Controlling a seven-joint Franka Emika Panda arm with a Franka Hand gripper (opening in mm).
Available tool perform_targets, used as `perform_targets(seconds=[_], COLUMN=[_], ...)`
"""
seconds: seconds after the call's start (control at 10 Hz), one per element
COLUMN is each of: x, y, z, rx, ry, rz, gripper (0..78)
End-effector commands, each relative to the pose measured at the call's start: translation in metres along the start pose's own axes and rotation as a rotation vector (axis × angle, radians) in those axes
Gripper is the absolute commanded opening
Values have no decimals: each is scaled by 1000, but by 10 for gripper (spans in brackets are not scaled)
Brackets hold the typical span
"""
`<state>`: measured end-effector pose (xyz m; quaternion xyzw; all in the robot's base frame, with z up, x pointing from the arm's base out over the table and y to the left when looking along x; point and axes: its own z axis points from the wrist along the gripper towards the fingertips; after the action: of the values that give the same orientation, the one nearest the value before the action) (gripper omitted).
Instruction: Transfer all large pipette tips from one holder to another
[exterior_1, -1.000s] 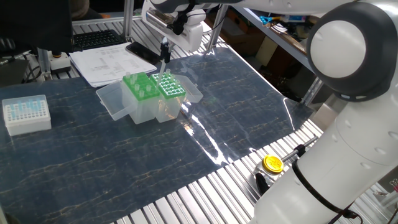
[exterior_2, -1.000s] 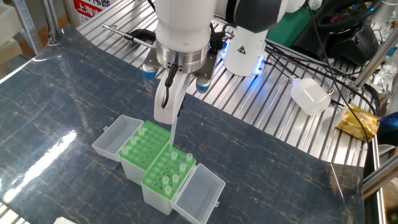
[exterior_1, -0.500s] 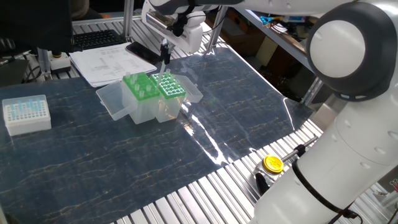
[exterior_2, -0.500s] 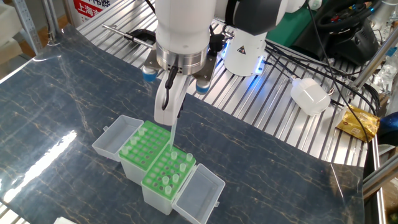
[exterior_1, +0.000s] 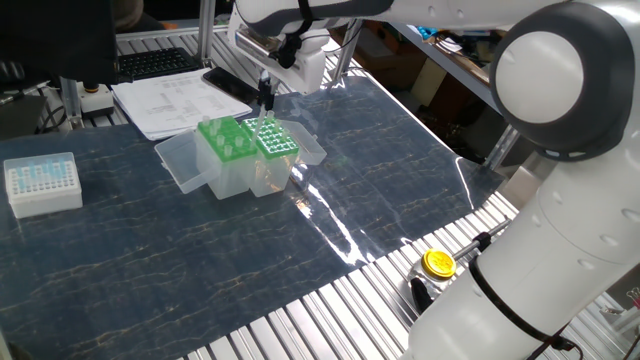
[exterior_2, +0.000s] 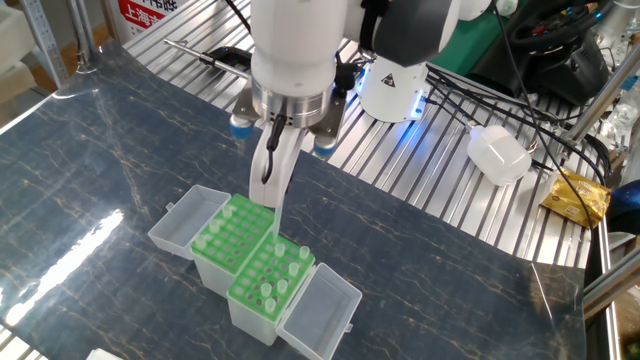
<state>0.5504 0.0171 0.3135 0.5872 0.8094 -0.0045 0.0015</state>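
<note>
One large pipette tip (exterior_2: 275, 212) clamped in the gripper (exterior_2: 272, 182) at centre frame, hanging just above the two green racks (exterior_2: 253, 259), mid-transfer, next needing a straight descent into a free hole.

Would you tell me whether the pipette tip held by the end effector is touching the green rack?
Cannot tell. In the other fixed view the clear tip hangs from the end effector toward the green rack, but its point blurs against it.

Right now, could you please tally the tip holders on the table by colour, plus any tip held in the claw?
Green tip racks: 2
White tip box: 1
Large pipette tip in the claw: 1
Total: 4
</note>
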Motion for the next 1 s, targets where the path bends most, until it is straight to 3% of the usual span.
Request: perform_targets(seconds=[0.1,0.3,1.0], x=[-2,-1,5], y=[-2,-6,-2], z=[8,20,26], rx=[-8,-12,-6], ry=[2,-3,6], rz=[-11,-17,1], gripper=[11,11,11])
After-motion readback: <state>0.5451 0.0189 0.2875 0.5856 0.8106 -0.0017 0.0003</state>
